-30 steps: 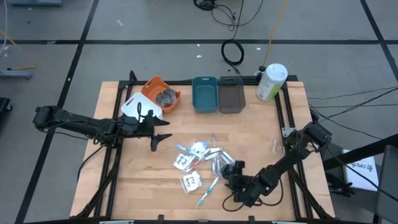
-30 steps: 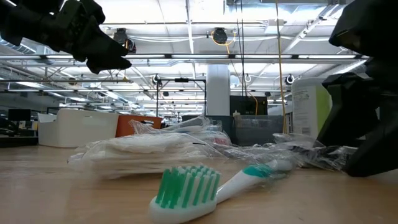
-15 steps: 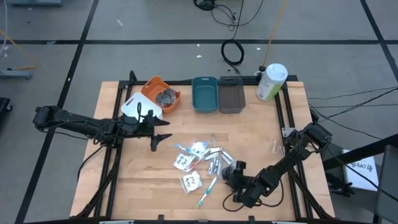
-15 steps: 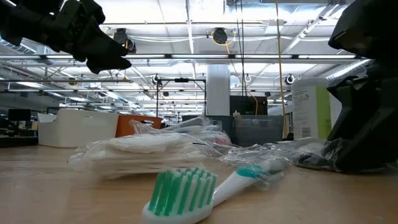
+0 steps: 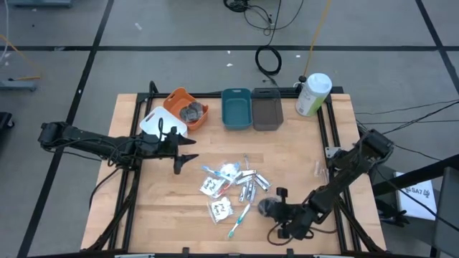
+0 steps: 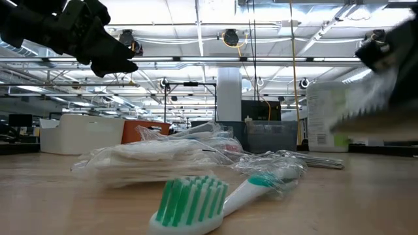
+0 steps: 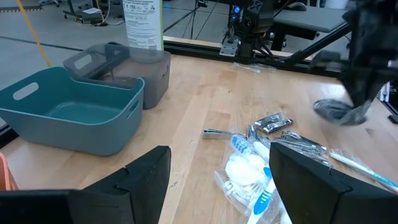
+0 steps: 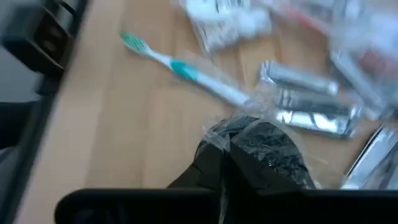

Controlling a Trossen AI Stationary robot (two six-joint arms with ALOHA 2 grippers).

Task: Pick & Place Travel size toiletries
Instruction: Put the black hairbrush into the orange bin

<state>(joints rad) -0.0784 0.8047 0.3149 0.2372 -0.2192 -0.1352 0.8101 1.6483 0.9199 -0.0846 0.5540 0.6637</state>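
Along the far edge of the tabletop, seen from above, stand an orange bin with dark grey discs in it, a teal bin and a grey bin, with a white-and-green bottle at the corner and a white bin just beside the orange one. The travel size toiletries lie heaped mid-table: clear-wrapped packets, silver tubes and a teal-white toothbrush. The left hand hangs beside the heap, fingers spread and empty. The right hand sits at the heap's near corner, closed on a dark wrapped disc.

From tabletop height, the toothbrush's green bristles fill the foreground, with crumpled packets behind; the right arm shows only as a blur at the right edge, and the left arm is dark at the upper left.

Through the left wrist camera the teal bin appears empty; the grey bin's inside is hard to read. The disc hangs under the right hand, off the wood.

At the right wrist, the disc, in crinkled clear wrap, is pinched between the closed fingers, above silver tubes and the toothbrush.
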